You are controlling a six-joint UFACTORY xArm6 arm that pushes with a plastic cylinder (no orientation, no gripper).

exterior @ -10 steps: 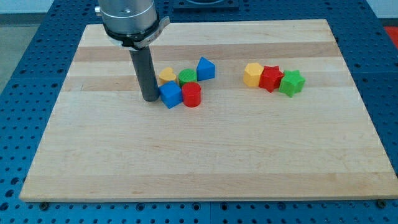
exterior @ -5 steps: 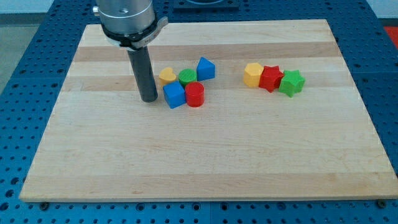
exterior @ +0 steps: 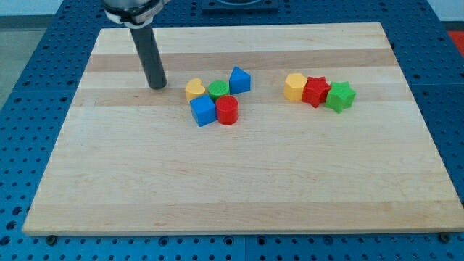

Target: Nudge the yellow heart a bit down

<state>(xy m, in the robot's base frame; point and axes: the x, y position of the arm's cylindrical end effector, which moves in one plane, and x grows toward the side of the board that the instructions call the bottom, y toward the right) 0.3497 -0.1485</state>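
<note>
My tip (exterior: 156, 86) rests on the tabletop (exterior: 232, 181) toward its top-left corner, apart from the yellow heart (exterior: 193, 89); the rod end effector grasps nothing

Blue cube (exterior: 203, 111) just below yellow heart (exterior: 193, 89)

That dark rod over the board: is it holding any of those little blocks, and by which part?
Nothing is held. My tip stands on bare board, apart from every block, up and to the view's left of the yellow heart.

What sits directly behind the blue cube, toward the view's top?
The yellow heart sits just above the blue cube, with the green block beside it. Their lower edges are hidden by the cube and the red cylinder.
</note>
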